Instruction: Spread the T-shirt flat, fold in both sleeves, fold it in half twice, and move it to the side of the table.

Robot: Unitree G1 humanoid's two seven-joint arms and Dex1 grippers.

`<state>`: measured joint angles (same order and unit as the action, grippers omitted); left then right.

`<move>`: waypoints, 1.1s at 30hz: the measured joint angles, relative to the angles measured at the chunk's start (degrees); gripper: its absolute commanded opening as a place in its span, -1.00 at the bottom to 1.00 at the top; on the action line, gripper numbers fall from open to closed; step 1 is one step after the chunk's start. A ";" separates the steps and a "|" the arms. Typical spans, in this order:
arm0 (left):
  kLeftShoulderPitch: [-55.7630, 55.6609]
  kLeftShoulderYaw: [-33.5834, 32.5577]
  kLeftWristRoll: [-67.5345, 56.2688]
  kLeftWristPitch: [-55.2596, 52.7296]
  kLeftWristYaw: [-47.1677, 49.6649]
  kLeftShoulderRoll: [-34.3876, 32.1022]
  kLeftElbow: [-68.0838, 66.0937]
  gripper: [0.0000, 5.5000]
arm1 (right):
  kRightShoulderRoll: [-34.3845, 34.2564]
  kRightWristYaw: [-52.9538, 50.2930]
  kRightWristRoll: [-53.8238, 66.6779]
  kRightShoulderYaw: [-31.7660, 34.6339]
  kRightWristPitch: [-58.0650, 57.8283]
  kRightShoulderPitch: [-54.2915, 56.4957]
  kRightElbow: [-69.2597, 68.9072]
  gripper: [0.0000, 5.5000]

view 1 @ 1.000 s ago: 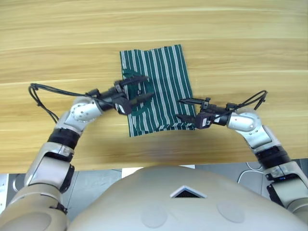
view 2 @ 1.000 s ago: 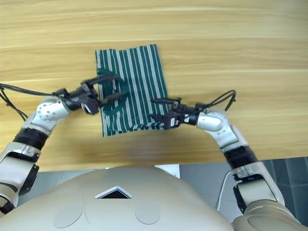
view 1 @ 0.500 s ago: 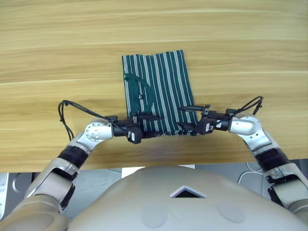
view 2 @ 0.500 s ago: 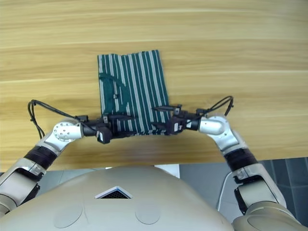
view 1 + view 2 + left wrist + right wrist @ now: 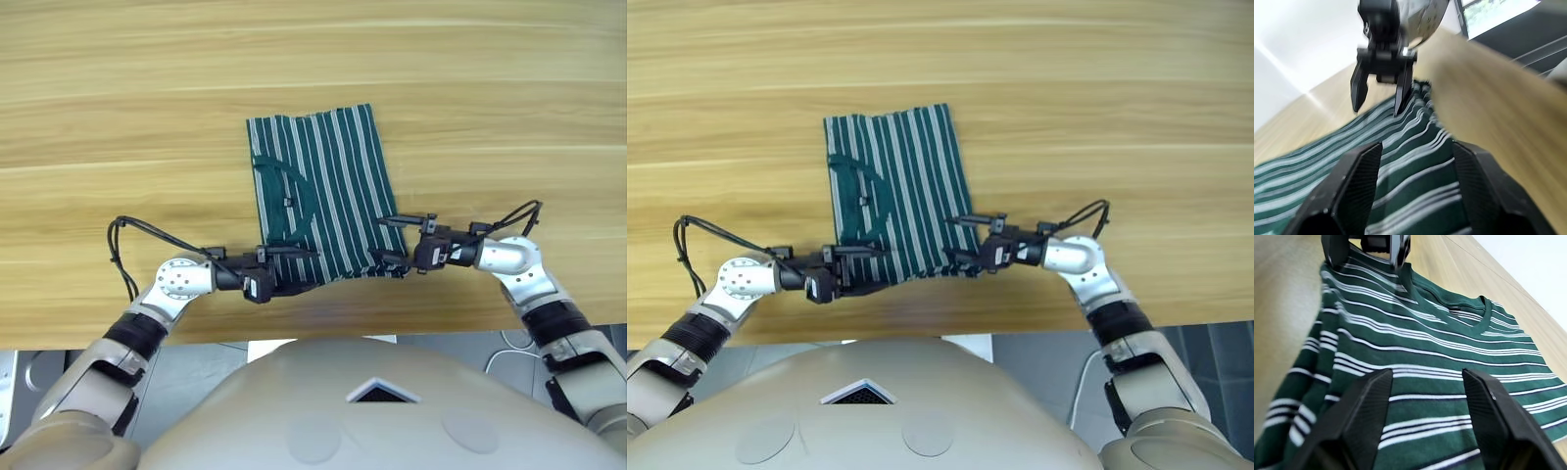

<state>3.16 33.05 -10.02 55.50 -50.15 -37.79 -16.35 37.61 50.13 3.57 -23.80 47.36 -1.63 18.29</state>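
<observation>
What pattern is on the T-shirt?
The T-shirt is dark green with white stripes, clearest in the right wrist view.

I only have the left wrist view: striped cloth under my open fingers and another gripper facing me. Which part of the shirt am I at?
Observer: The head view puts your left gripper at the near left corner of the T-shirt, which lies as a narrow rectangle with both sleeves folded in.
Operator: And the other gripper?
Observer: The right gripper is open at the near right corner, roughly level with yours along the near edge.
Operator: Where's the collar?
Observer: The neckline faces up on the half of the shirt toward the robot's left, about midway along its length.
</observation>
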 measured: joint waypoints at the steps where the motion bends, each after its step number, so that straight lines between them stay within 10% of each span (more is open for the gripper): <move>1: -0.39 -1.51 -1.65 0.02 0.92 0.84 1.81 -0.03 | -0.11 0.09 1.39 0.03 -0.80 -1.23 -2.54 -0.04; 8: -3.32 -17.18 -3.12 -2.52 10.10 2.86 10.87 -0.03 | -0.81 -7.77 20.97 14.56 -10.81 -4.51 -23.36 -0.04; 19: 26.95 -34.47 20.00 -13.37 9.71 -17.53 19.64 -0.03 | 12.58 -21.96 -37.05 20.75 -2.28 -15.67 -18.59 -0.04; 33: 18.39 -20.02 21.81 -15.34 4.66 -15.19 21.53 -0.03 | 17.91 -18.22 -33.98 9.77 3.77 -9.76 -21.00 -0.04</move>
<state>21.55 13.03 11.78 40.16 -45.48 -52.97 5.18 55.52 31.91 -30.42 -14.03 51.12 -11.39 -2.71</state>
